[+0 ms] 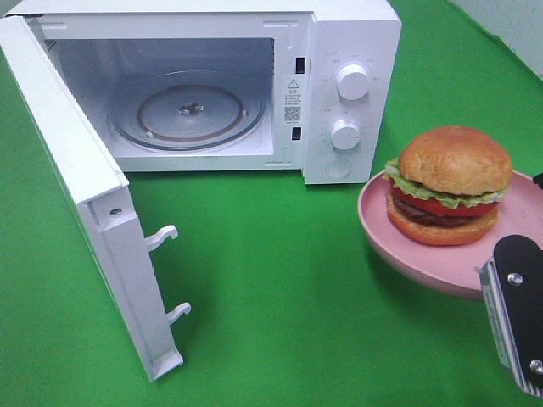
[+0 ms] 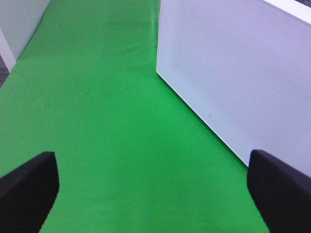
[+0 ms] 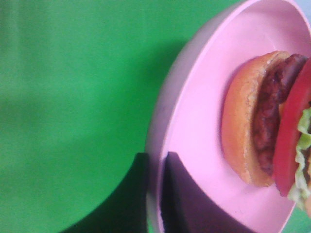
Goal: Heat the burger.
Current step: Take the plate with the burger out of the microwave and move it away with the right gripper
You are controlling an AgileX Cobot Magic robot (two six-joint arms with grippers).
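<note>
The burger (image 1: 448,182) has a golden-brown bun, lettuce, tomato and a dark patty, and it sits on a pink plate (image 1: 399,254) at the right. My right gripper (image 1: 506,264) is shut on the plate's near rim. In the right wrist view its dark fingers (image 3: 131,199) stand on either side of the plate rim (image 3: 158,145), close to the burger (image 3: 262,121). The plate casts a shadow on the cloth below and looks slightly raised. My left gripper (image 2: 153,194) is open with nothing between its fingers, beside the outer face of the microwave door (image 2: 233,73).
A white microwave (image 1: 348,85) stands at the back with its door (image 1: 93,195) swung wide open to the left. A glass turntable (image 1: 191,114) lies inside the cavity. Green cloth (image 1: 271,271) covers the table between the microwave and the plate.
</note>
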